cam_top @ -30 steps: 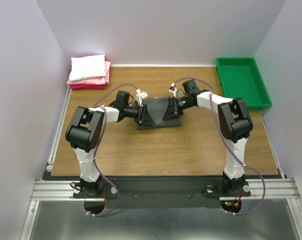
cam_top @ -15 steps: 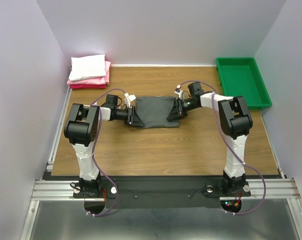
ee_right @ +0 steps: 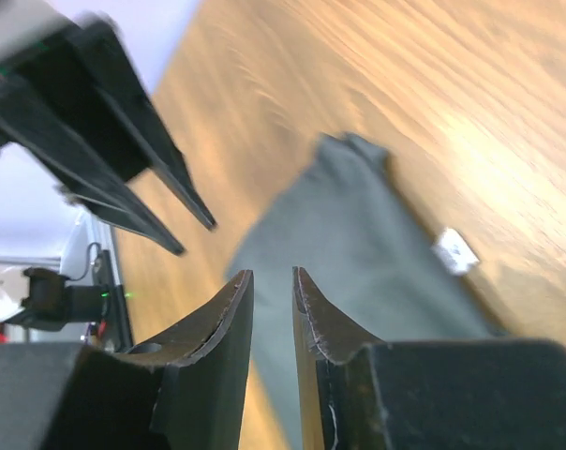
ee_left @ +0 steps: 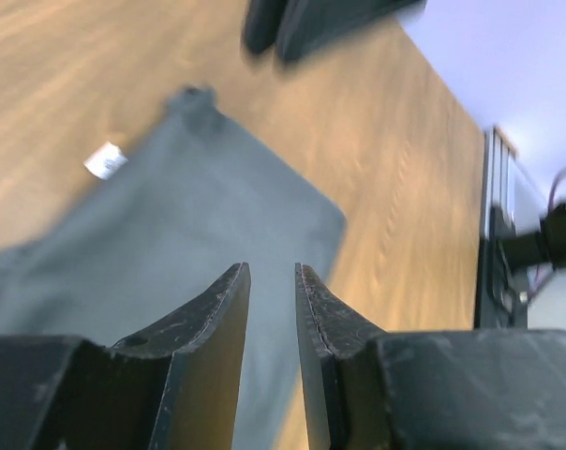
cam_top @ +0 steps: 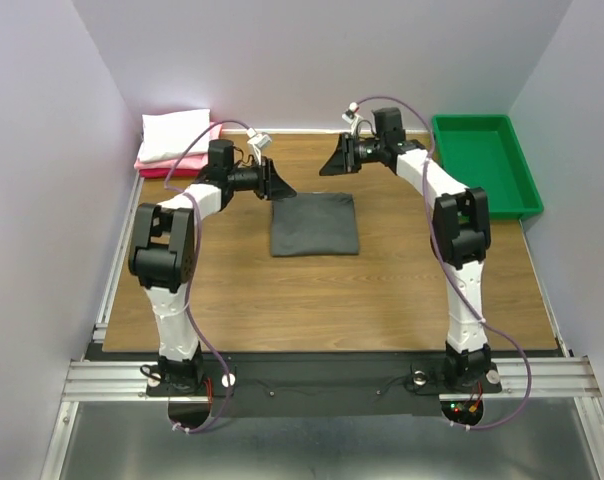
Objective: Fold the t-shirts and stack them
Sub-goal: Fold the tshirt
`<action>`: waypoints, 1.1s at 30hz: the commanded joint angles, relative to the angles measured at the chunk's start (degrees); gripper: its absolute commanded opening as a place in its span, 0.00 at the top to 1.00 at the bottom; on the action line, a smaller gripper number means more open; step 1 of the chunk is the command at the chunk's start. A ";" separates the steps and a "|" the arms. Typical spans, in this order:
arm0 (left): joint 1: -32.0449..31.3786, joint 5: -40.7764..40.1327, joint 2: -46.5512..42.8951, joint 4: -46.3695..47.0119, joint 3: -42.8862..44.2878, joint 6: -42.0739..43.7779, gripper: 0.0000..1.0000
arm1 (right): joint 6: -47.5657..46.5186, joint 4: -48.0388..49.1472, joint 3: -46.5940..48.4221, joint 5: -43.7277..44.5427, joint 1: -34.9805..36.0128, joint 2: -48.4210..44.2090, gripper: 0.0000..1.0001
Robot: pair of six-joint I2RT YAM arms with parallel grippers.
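The dark charcoal grey t-shirt (cam_top: 314,224) lies folded into a rectangle, flat on the wooden table (cam_top: 402,280). It also shows in the left wrist view (ee_left: 171,234) and the right wrist view (ee_right: 358,234), with a small white tag (ee_right: 454,249) on it. My left gripper (cam_top: 283,190) hovers above the shirt's far left corner. My right gripper (cam_top: 328,167) hovers beyond its far edge. Both are raised off the cloth. The left jaws (ee_left: 270,272) and the right jaws (ee_right: 271,274) stand slightly apart with nothing between them. A white shirt (cam_top: 175,134) lies folded on pink and red ones (cam_top: 207,160) at the far left.
A green plastic tray (cam_top: 482,165) stands at the far right corner. Purple walls close in the back and both sides. The left gripper's fingers (ee_right: 124,169) show in the right wrist view, close to the right gripper.
Both grippers have let go of the grey shirt, lifted and swung toward the back of the table. The shirt now lies flat and folded.
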 commanded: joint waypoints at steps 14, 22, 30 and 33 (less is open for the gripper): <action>6.59 -6.38 22.01 24.58 4.91 -27.85 0.65 | 2.42 4.47 7.48 3.05 -6.10 20.81 0.74; 9.05 -7.24 3.75 10.93 3.32 -6.37 0.47 | -1.01 4.03 9.60 9.80 -5.84 9.07 0.63; 13.26 -23.16 -22.79 -11.17 -0.28 18.64 0.07 | -18.13 -3.52 -5.17 22.02 3.38 -11.07 0.39; 15.11 -28.41 -29.30 -11.53 -0.71 16.55 0.04 | -24.73 -6.86 -9.72 30.36 9.70 -14.94 0.39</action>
